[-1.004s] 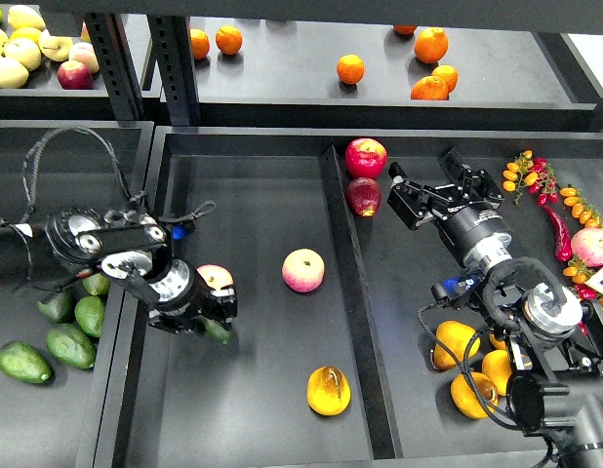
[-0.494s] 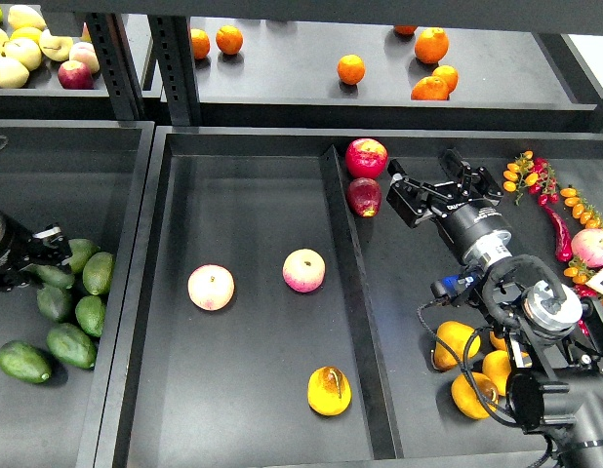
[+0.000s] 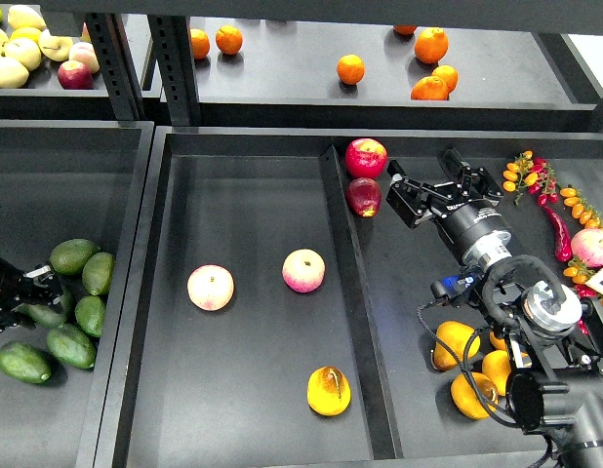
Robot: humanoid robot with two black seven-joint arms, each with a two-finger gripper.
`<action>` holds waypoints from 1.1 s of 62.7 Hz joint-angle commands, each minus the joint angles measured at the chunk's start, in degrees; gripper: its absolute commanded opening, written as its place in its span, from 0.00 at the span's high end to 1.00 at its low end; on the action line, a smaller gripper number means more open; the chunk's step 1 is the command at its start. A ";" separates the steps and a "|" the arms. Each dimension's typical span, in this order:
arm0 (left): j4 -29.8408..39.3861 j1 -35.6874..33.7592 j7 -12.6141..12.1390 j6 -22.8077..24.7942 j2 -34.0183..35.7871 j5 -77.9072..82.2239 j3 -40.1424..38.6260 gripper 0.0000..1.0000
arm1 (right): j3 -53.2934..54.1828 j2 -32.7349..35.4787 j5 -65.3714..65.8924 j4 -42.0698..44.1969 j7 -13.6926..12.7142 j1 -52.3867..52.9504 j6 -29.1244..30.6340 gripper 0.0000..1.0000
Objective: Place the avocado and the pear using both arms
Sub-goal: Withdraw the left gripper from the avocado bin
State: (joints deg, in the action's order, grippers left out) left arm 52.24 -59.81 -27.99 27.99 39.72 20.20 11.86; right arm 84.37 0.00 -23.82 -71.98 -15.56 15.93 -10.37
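Pear (image 3: 328, 390): lies alone on the floor of the middle tray (image 3: 253, 429), near right part, close to the divider (image 3: 352, 292); yellow-orange with a dark streak down its middle. Two pink-yellow peaches (image 3: 211, 288) (image 3: 303, 270) sit farther back in the same tray, apart from each other and from the pear.

Avocados (image 3: 71, 346): cluster of dark green fruits in the left tray, at its right side.

Left gripper (image 3: 33, 292): at the far left edge, right at the avocado cluster; seen dark and small, so I cannot tell how far it is spread or whether it grips a fruit.

Right gripper (image 3: 428, 185): over the right tray, fingers spread apart, nothing between them; two red apples (image 3: 365, 157) just to its left.

More yellow pears (image 3: 456, 343) lie near the right arm's base.
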 commanded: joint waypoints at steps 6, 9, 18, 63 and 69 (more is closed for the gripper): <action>-1.09 1.98 -0.01 0.01 -1.66 0.11 0.01 0.70 | 0.09 0.00 0.00 0.09 0.00 -0.11 0.00 0.00; -1.26 2.25 -0.01 0.01 -1.84 0.11 0.01 0.69 | 0.09 0.00 0.00 0.09 0.00 -0.11 0.00 0.00; -1.53 2.60 -0.01 0.01 -2.28 0.10 -0.43 0.62 | 0.18 0.00 0.00 0.17 0.00 -0.03 0.00 0.00; -0.56 2.16 -0.01 0.01 -0.78 1.34 -1.49 0.08 | 0.09 0.00 0.00 0.35 0.00 -0.12 0.09 0.00; -0.38 2.07 -0.01 0.01 -0.87 1.34 -1.66 0.06 | 0.09 0.00 0.00 0.26 0.00 -0.20 0.09 0.00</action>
State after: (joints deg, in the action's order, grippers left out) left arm 51.69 -57.67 -28.00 28.01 38.89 21.53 10.39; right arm 84.42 0.00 -23.82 -71.63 -15.56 15.74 -10.29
